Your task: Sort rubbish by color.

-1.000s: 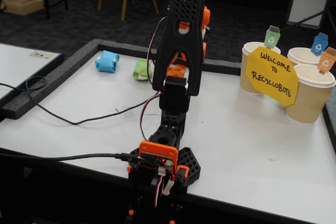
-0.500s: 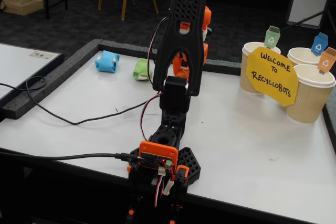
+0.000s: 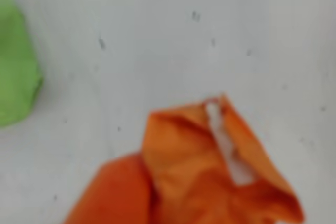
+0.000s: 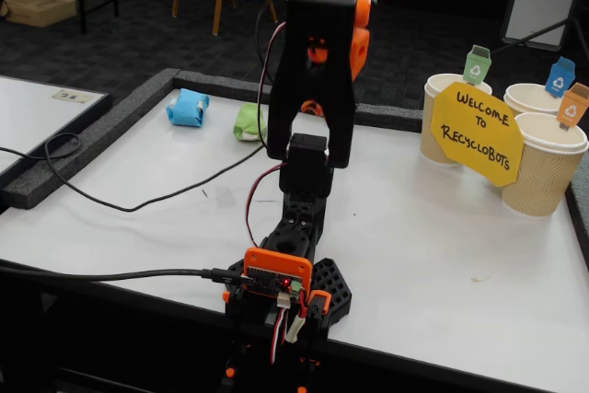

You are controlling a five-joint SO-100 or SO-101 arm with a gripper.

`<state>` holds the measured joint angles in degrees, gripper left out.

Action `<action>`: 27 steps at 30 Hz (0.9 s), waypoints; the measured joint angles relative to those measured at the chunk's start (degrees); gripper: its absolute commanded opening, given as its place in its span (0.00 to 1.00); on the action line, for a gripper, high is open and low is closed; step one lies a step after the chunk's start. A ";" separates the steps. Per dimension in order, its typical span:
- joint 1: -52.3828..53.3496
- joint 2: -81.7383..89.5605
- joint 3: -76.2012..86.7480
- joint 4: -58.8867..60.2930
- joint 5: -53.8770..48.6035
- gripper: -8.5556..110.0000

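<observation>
The orange paper wad [image 3: 210, 171] fills the bottom of the wrist view, blurred and close, with a white strip on its top fold. My gripper [image 3: 157, 200] is shut on it; one orange finger [image 3: 110, 192] shows at its lower left. The white table lies well below the wad. The light green wad [image 3: 16, 72] lies at the left edge of that view. In the fixed view the raised arm [image 4: 313, 71] hides the gripper. The green wad [image 4: 248, 122] and the light blue wad [image 4: 188, 107] rest on the table's far left part.
Three paper cups stand at the right in the fixed view: green-tagged [image 4: 449, 121], blue-tagged [image 4: 529, 98], orange-tagged [image 4: 545, 172]. A yellow sign [image 4: 477, 132] leans on them. A black cable [image 4: 120, 209] crosses the left table. A raised dark border [image 4: 110, 131] edges it.
The arm's upper link has swung up, and its orange wrist now tops the black frame. The orange patch behind the arm has risen off the table.
</observation>
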<state>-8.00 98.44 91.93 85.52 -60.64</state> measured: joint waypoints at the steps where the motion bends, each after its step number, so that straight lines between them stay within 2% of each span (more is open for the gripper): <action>1: -0.26 2.64 1.76 0.35 1.05 0.07; 16: -3.60 50.36 39.29 -1.41 20.21 0.07; 27: 1.85 76.55 54.14 -7.03 36.12 0.07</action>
<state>-6.15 174.99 146.07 78.49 -24.52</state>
